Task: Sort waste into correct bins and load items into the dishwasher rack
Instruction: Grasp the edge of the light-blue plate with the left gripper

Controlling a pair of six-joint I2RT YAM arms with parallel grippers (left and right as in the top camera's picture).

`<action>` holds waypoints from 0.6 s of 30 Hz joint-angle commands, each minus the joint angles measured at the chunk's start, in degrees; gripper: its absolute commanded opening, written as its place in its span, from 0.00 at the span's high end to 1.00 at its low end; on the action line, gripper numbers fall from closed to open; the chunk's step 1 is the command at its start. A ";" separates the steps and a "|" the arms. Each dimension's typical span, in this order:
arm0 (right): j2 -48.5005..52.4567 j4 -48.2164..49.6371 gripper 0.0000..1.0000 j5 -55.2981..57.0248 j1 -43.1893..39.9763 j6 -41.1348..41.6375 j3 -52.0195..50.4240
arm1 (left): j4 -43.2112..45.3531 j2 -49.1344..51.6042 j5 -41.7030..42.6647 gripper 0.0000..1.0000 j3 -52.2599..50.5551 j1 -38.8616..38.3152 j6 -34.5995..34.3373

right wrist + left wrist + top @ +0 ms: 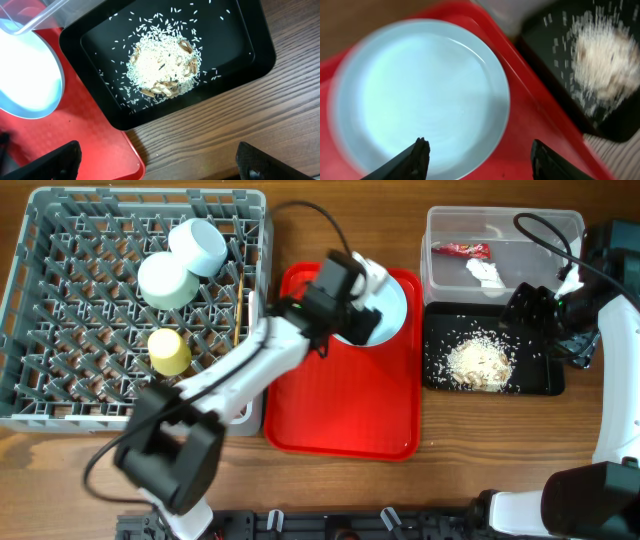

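Note:
The pale blue-white plate [392, 310] lies on the red serving tray [340, 415]. My left gripper [350, 305] hovers over the plate's near-left part, open and empty; in the left wrist view its fingers [480, 157] straddle the rim of the plate [420, 95]. My right gripper [527, 310] is open and empty above the black tray [440, 375], which holds the rice crumbs [480, 362]. The clear tub [505, 220] holds the red wrapper [461, 250] and the white tissue [484, 272]. The rack [30, 300] holds the pale blue bowl [197, 246], green bowl [165, 281], yellow cup [170, 351] and chopsticks [238, 305]. The fork is out of view.
The right wrist view shows the rice heap [160, 65] in the black tray [250, 65], the plate edge [25, 85], the red tray corner [75, 135] and bare wood under the open fingers [160, 165]. A cable runs over the tub.

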 commanded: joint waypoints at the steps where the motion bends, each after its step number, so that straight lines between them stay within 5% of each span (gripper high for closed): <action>1: -1.11 0.04 0.00 -0.70 -0.13 -1.09 0.94 | 0.98 5.53 -2.49 0.34 0.39 -3.06 6.29; 8: -1.11 0.20 0.01 -0.70 -0.13 -1.09 0.94 | -0.70 11.54 -6.64 0.44 0.37 -4.35 6.23; 12: -1.11 0.24 0.00 -0.70 -0.13 -1.09 0.94 | -2.93 11.74 -6.67 0.73 0.37 -4.35 6.21; 18: -1.11 0.22 0.00 -0.70 -0.13 -1.11 0.94 | -4.02 11.74 -6.67 0.96 0.39 -4.46 6.21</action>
